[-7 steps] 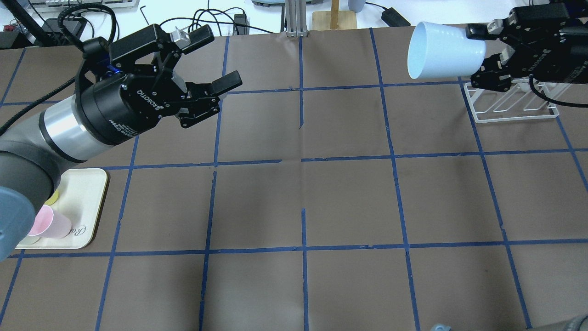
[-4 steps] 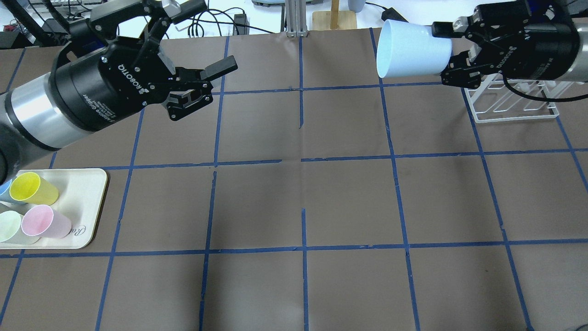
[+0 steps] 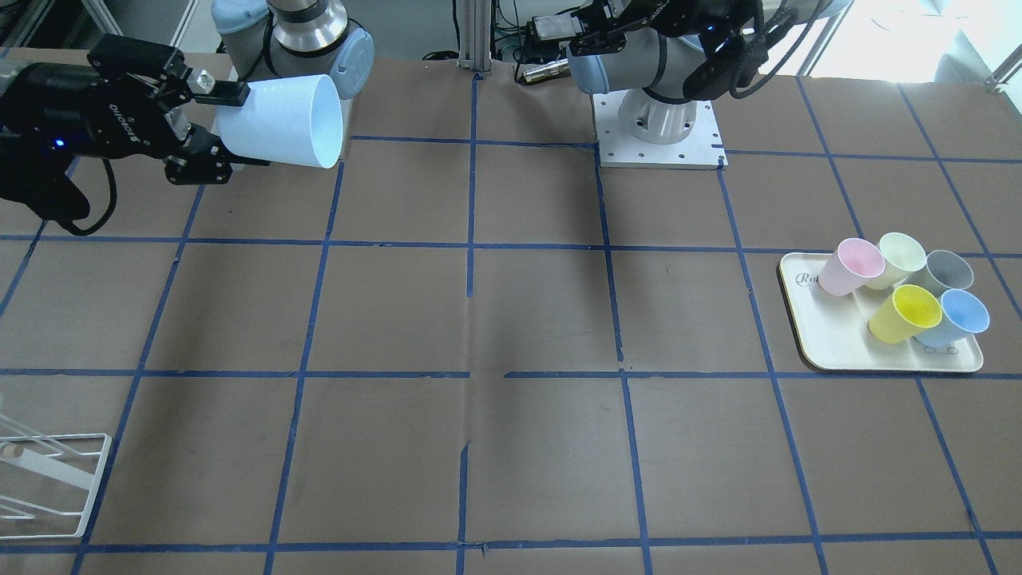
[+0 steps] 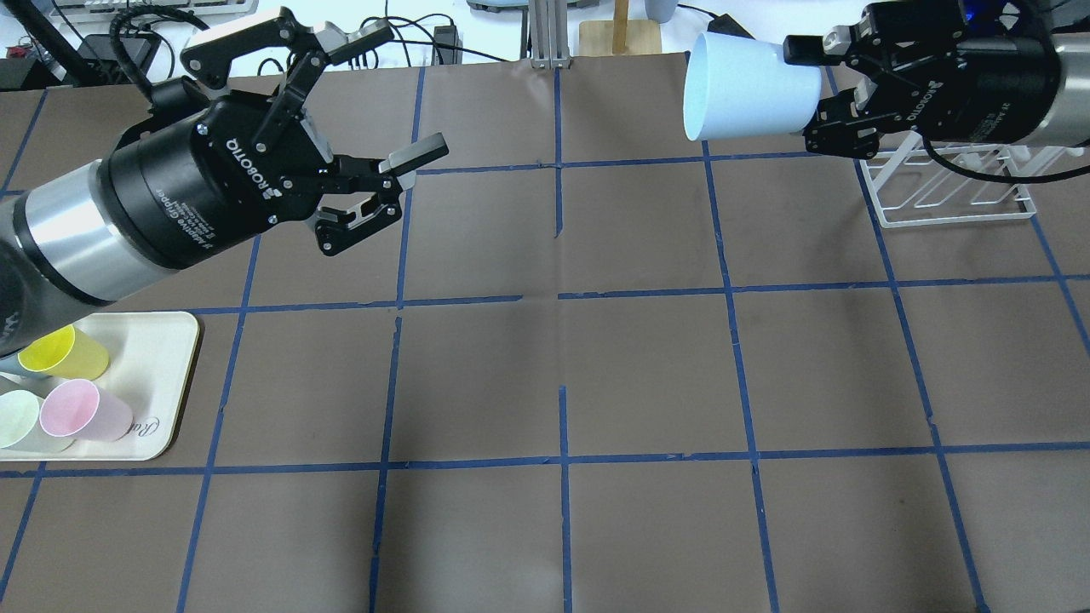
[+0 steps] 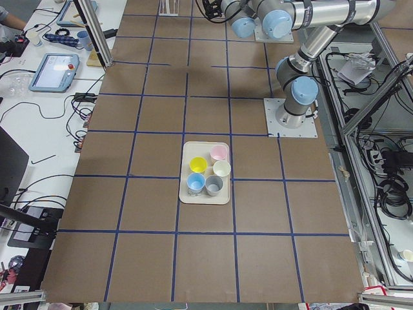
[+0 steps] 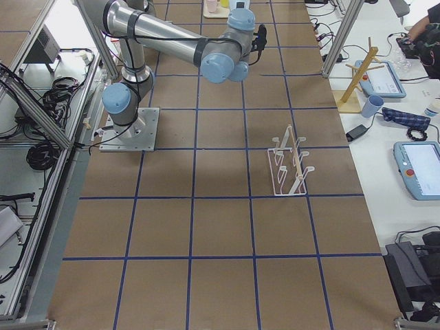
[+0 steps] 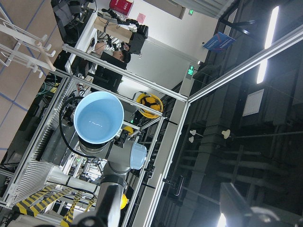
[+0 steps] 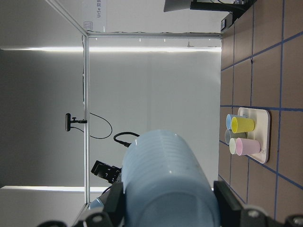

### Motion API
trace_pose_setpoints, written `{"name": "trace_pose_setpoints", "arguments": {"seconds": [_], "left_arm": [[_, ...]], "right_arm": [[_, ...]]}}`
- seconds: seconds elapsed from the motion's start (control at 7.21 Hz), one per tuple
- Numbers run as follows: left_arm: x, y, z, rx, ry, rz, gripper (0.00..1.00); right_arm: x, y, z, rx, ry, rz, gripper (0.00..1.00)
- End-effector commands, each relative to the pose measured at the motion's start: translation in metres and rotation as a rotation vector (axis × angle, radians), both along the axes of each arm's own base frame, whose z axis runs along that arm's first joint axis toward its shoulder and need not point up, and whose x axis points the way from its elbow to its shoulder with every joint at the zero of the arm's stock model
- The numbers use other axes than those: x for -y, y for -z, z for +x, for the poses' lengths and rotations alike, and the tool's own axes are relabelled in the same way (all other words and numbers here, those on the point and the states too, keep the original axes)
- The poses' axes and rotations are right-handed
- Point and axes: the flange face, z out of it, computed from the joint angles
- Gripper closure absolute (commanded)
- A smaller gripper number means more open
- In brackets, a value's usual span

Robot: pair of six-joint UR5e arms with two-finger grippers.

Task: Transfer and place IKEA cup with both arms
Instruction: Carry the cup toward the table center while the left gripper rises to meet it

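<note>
The IKEA cup (image 4: pixel 741 89), pale sky-blue, lies horizontal in the air over the far right of the table, its mouth facing the left arm. My right gripper (image 4: pixel 807 89) is shut on its narrow base. It also shows in the front view (image 3: pixel 279 121), where the right gripper (image 3: pixel 227 128) holds it, in the right wrist view (image 8: pixel 165 179), and mouth-on in the left wrist view (image 7: pixel 98 117). My left gripper (image 4: pixel 400 89) is open and empty, raised over the far left of the table and pointing towards the cup, several grid squares away.
A cream tray (image 4: pixel 162 358) at the near left holds several pastel cups, among them a yellow one (image 3: pixel 906 313), a pink one (image 3: pixel 850 267) and a deeper blue one (image 3: pixel 954 315). A white wire rack (image 4: pixel 945 191) stands under the right arm.
My right gripper has carried the cup leftwards towards the table's middle. My left arm has swung up and back, uncovering the cups on the tray; its gripper has stayed open.
</note>
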Motion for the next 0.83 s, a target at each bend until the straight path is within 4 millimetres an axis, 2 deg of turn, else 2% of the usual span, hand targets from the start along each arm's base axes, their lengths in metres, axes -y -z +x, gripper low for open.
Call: {"name": "trace_pose_setpoints", "arguments": {"seconds": [0.0,0.14,0.28,0.42,0.55,0.69], "left_arm": [[0.013,0.018,0.002,0.057,0.014,-0.139,0.0],[0.012,0.019,0.0,0.154,0.106,-0.22,0.0],[0.013,0.016,-0.001,0.178,0.119,-0.266,0.0],[0.012,0.018,-0.003,0.193,0.13,-0.291,0.07],[0.015,0.02,-0.003,0.201,0.136,-0.308,0.08],[0.02,0.022,-0.004,0.2,0.14,-0.31,0.03]], "right_arm": [[0.0,-0.002,0.002,-0.002,0.006,-0.006,0.92],[-0.001,-0.003,0.013,-0.003,-0.013,-0.007,0.92],[0.001,-0.002,0.028,-0.003,-0.007,-0.008,0.92],[0.003,-0.002,0.037,-0.004,-0.005,-0.007,0.92],[0.002,-0.001,0.043,-0.003,-0.014,-0.004,0.92],[0.002,-0.001,0.054,-0.003,-0.025,-0.004,0.92]]}}
